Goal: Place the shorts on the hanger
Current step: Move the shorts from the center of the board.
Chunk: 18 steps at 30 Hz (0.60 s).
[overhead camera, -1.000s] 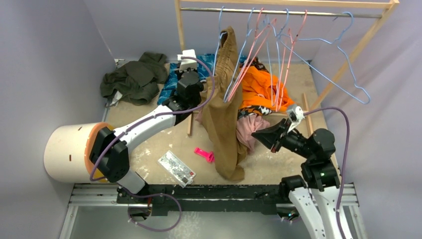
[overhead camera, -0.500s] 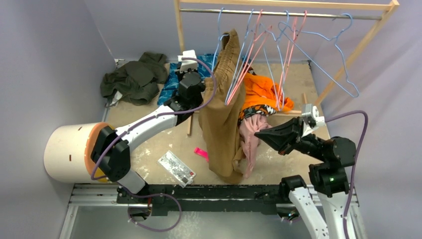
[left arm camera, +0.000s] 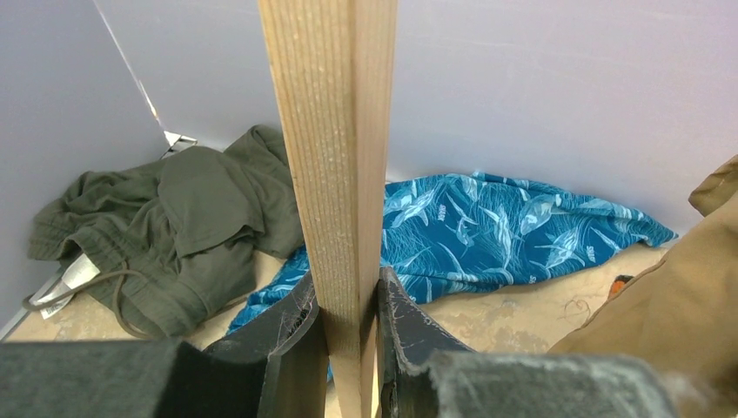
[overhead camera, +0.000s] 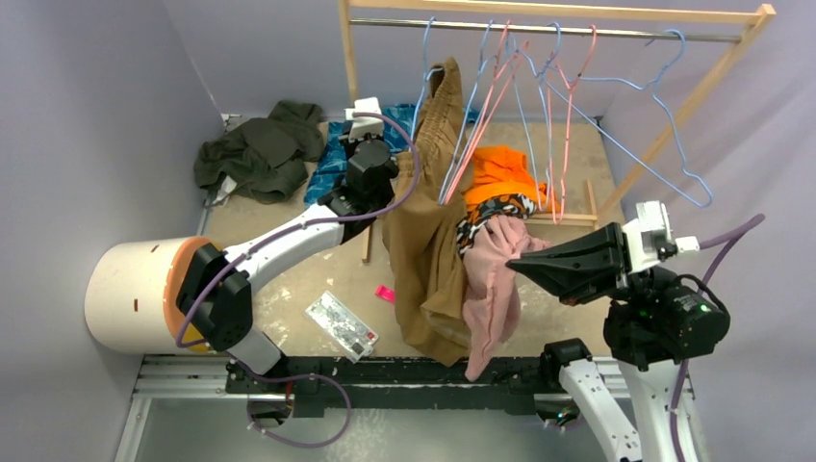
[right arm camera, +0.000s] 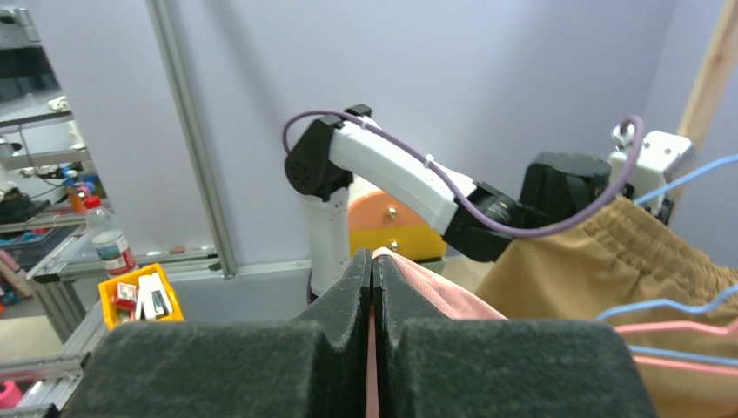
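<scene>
The shorts hang above the counter, just beside the tan-brown shorts. The fully closed right end effector pinches them. The left end effector stands nearly closed, clamping the wooden post.

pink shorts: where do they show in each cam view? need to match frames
Top external: shorts hang centre-right from the right fingers, beside the tan-brown shorts.
Left wrist: not in view; tan-brown shorts at right edge.
Right wrist: shorts pinched between the fingers, lower centre; tan-brown shorts at right.
Shared landmark: tan-brown shorts.
</scene>
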{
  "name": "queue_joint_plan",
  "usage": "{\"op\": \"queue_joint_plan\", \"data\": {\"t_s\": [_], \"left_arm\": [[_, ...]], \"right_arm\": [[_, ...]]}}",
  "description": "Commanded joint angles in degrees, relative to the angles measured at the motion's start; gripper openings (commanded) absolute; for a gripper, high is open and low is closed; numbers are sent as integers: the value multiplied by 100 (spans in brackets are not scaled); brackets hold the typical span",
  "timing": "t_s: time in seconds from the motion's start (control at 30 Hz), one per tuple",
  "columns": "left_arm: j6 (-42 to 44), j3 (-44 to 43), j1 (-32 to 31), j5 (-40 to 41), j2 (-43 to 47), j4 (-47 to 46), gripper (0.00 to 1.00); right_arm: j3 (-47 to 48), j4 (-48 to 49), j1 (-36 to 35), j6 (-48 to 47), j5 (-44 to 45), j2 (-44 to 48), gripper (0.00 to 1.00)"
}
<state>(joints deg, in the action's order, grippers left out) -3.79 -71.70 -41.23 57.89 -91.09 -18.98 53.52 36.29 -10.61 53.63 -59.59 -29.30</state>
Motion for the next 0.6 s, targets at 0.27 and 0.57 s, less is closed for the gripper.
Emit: {"op": "queue_joint_plan", "data": {"t_s": [0.27, 0.57], "left_arm": [[309, 53, -48, 729, -170, 395, 0], [343, 90, -95, 776, -219, 470, 0]], "right_arm": [[-281, 1291, -81, 694, -399, 293, 0], [-1344, -2218, -81, -1649, 430, 687, 0]]}}
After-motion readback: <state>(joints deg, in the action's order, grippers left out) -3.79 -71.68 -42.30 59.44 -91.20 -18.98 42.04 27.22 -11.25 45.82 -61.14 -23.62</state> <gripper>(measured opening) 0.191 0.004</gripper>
